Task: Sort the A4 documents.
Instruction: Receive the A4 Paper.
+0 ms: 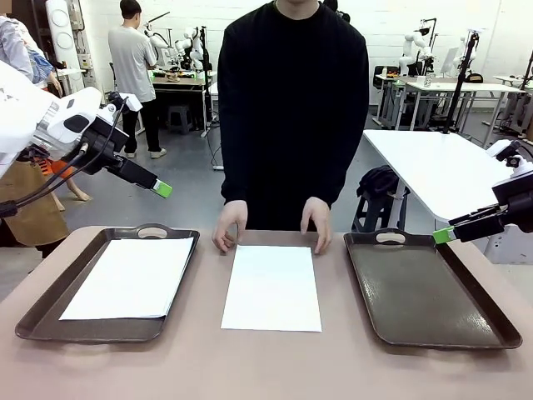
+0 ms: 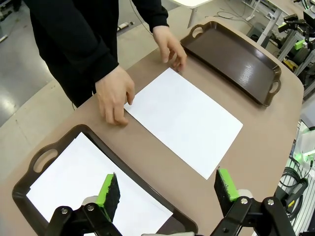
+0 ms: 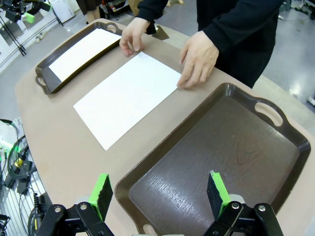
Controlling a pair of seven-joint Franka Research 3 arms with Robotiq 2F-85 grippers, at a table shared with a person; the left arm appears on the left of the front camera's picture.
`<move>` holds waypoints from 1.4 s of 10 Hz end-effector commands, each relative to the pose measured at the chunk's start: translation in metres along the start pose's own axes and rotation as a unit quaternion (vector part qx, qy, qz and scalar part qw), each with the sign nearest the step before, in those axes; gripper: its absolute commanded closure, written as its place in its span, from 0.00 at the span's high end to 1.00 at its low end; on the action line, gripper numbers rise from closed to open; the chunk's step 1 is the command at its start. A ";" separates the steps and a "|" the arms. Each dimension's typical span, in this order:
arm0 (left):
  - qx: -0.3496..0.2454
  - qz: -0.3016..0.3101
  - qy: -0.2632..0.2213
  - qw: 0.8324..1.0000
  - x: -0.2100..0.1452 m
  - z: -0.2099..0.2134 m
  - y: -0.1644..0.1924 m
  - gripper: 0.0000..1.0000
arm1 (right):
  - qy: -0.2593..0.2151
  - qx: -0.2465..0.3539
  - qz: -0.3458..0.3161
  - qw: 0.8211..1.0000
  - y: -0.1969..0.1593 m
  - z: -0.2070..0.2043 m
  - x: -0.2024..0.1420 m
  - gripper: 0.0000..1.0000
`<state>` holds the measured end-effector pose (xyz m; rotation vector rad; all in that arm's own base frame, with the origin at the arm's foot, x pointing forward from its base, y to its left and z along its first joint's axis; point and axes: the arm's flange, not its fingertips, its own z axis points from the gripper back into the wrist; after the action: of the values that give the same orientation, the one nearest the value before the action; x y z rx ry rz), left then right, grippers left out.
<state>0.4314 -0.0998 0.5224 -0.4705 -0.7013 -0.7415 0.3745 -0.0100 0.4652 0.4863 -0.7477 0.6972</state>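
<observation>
The robot's left hand hangs in the air over the counter's left side. Its two green-padded fingers are spread wide with nothing between them. From its wrist camera it looks down on the far end and right side of the left tray.

That dark brown tray lies along the counter's left edge, with its handle cut-out towards the far edge. The left A4 document lies flat inside it, covering most of the tray floor.

The middle A4 document lies flat on the bare counter between the two trays, apart from both. Its short edges face the near and far edges of the counter. A person in a black top stands at the far edge. The person's hands are down on the counter, one at each far corner of this sheet, with the fingertips at or on its edge.

The right tray lies along the counter's right edge, its handle also towards the far edge. Its glossy brown floor carries nothing.

The robot's right hand is held in the air at the counter's right edge, above the right tray's outer side. Its fingers are also parted wide and grip nothing.
</observation>
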 end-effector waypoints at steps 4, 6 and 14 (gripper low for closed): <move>-0.006 -0.005 -0.005 1.000 -0.001 0.001 0.001 1.00 | -0.012 0.008 0.004 1.000 -0.004 -0.004 0.000 1.00; -0.006 -0.005 -0.005 1.000 -0.001 0.001 0.001 1.00 | -0.012 0.008 0.004 1.000 -0.004 -0.004 0.000 1.00; -0.006 -0.005 -0.005 1.000 -0.001 0.001 0.001 1.00 | -0.012 0.008 0.004 1.000 -0.004 -0.004 0.000 1.00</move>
<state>0.4314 -0.1000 0.5224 -0.4702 -0.7012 -0.7421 0.3745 -0.0100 0.4652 0.4863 -0.7477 0.6972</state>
